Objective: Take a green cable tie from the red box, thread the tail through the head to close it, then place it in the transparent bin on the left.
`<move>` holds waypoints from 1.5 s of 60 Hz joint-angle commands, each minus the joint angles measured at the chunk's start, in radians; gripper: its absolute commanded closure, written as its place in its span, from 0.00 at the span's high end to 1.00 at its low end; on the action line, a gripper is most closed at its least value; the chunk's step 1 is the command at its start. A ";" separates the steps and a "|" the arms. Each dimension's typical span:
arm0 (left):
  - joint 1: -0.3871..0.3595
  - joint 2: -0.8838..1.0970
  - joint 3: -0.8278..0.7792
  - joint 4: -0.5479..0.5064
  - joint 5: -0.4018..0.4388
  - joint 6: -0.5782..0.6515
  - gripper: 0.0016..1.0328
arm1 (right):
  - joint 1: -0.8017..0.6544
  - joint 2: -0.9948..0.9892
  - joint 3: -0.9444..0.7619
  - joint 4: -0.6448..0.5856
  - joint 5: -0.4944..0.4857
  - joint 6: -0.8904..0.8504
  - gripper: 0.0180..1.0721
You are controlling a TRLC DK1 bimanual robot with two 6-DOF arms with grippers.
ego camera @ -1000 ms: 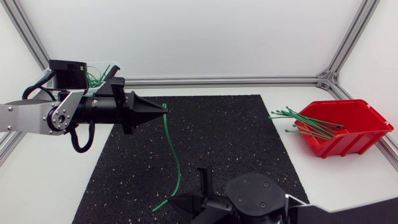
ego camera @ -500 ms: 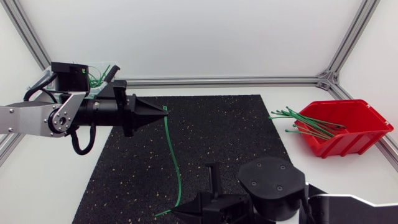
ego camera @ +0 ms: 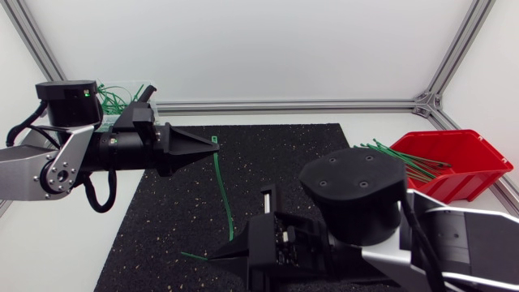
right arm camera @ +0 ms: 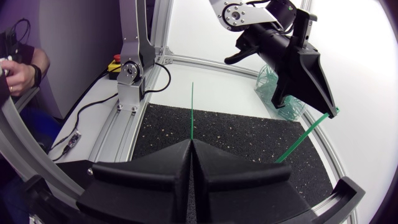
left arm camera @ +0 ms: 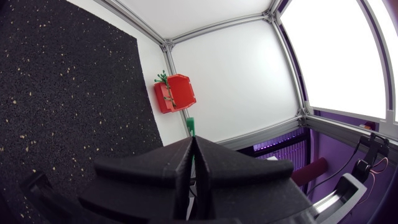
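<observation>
Both tools held one tie [ego camera: 223, 186] above the mat [ego camera: 300, 162]. The left tool [ego camera: 212, 139] was clamped tight on its upper end, and the right tool [ego camera: 214, 257] was closed on its lower stretch, with a short tail poking past. Spare ties [ego camera: 397, 158] lay in the box [ego camera: 454, 174]. The bin [ego camera: 122, 96] stood behind the left arm.

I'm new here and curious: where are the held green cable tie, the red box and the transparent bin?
green cable tie [ego camera: 223, 186], head view, middle of its strap.
red box [ego camera: 454, 185], head view, front wall.
transparent bin [right arm camera: 268, 90], right wrist view, clear side wall.
</observation>
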 commanded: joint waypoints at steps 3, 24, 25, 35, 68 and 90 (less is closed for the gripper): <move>-0.015 -0.046 -0.039 0.027 -0.008 0.003 0.03 | -0.004 -0.040 0.049 -0.074 0.006 0.122 0.05; -0.071 -0.195 -0.110 0.035 -0.058 0.009 0.03 | -0.046 -0.156 0.122 -0.138 -0.014 0.635 0.05; -0.075 -0.201 -0.115 0.036 -0.061 0.009 0.03 | -0.052 -0.159 0.125 -0.134 -0.024 0.662 0.05; -0.090 -0.267 -0.141 0.044 -0.081 0.018 0.03 | -0.124 -0.156 0.195 -0.186 -0.175 0.834 0.05; -0.131 -0.391 -0.174 0.033 -0.138 0.010 0.03 | -0.222 -0.055 0.461 -0.514 -0.379 1.439 0.05; -0.194 -0.479 -0.210 0.039 -0.242 0.110 0.03 | -0.291 0.049 0.599 -0.565 -0.593 1.686 0.05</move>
